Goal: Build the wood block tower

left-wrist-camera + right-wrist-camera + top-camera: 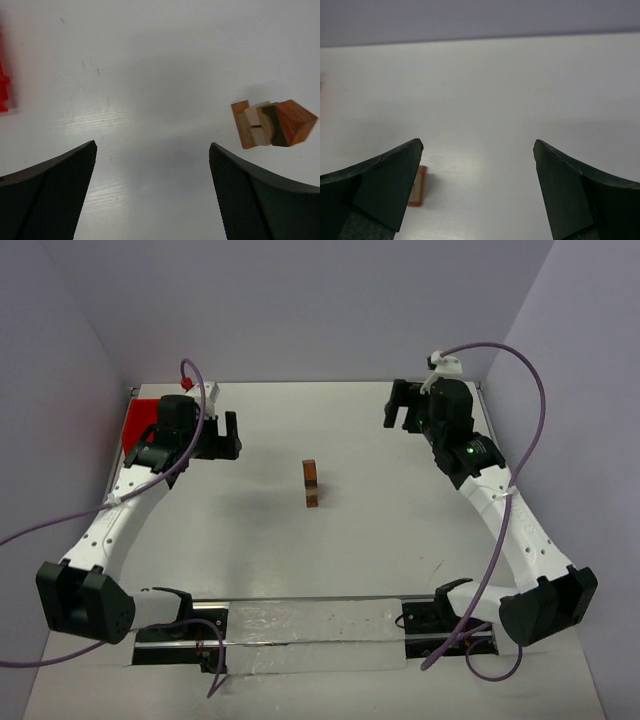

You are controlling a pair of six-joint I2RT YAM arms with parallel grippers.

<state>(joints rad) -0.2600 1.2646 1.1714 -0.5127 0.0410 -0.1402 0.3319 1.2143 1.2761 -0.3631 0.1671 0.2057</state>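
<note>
The wood block tower (311, 483) stands as a narrow stack of tan, reddish and dark brown blocks in the middle of the white table. In the left wrist view it (272, 124) shows at the right edge, seen from above. In the right wrist view only its orange-brown edge (418, 186) peeks out beside the left finger. My left gripper (230, 436) is open and empty, to the left of the tower and apart from it. My right gripper (402, 407) is open and empty, at the far right, well away from the tower.
A red plastic tray (138, 421) lies at the far left behind the left arm; its edge shows in the left wrist view (4, 90). Purple walls close the table at the back and sides. A rail runs along the near edge (300, 625).
</note>
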